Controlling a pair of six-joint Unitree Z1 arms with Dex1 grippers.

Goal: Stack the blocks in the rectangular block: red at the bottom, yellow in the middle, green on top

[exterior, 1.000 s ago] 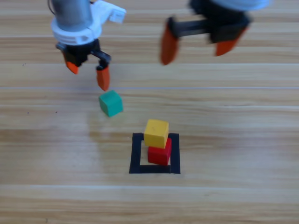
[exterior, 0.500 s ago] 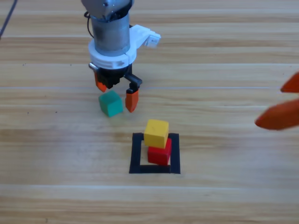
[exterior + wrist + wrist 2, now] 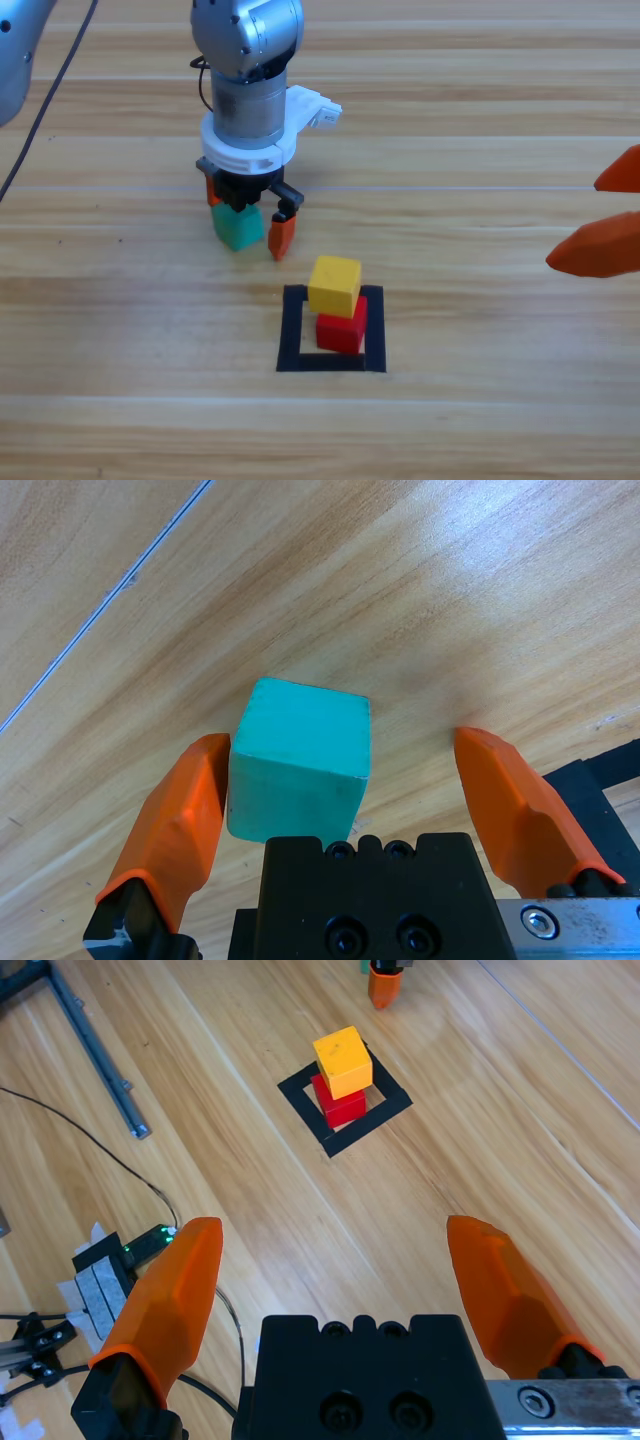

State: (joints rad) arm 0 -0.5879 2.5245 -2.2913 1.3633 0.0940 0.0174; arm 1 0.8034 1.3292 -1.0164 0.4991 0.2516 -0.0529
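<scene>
Green cube (image 3: 238,226) sits on the bare table (image 3: 480,420), up and left of the rectangular block (image 3: 292,330), clear of the tape. My left gripper (image 3: 248,216) is down over it, jaws apart and straddling it. In my left wrist view the green cube (image 3: 300,759) sits off-centre: one finger (image 3: 178,820) is right against its side, the other finger (image 3: 515,805) stands well clear with bare wood between. Not clamped.

Yellow cube (image 3: 334,285) rests on the red cube (image 3: 342,329), inside the rectangular block. Yellow is twisted a bit and overhangs red toward the upper left. My near jaw tip is just beside the tape's upper-left corner, apart from the yellow cube. Nothing lies between the green cube and the stack except that jaw.

My right gripper (image 3: 605,220) waits at the right edge, jaws wide apart, holding nothing. Its wrist view shows the stack (image 3: 341,1080) far ahead, plus cables (image 3: 150,1200) and a metal rail (image 3: 90,1050) off to the side.
</scene>
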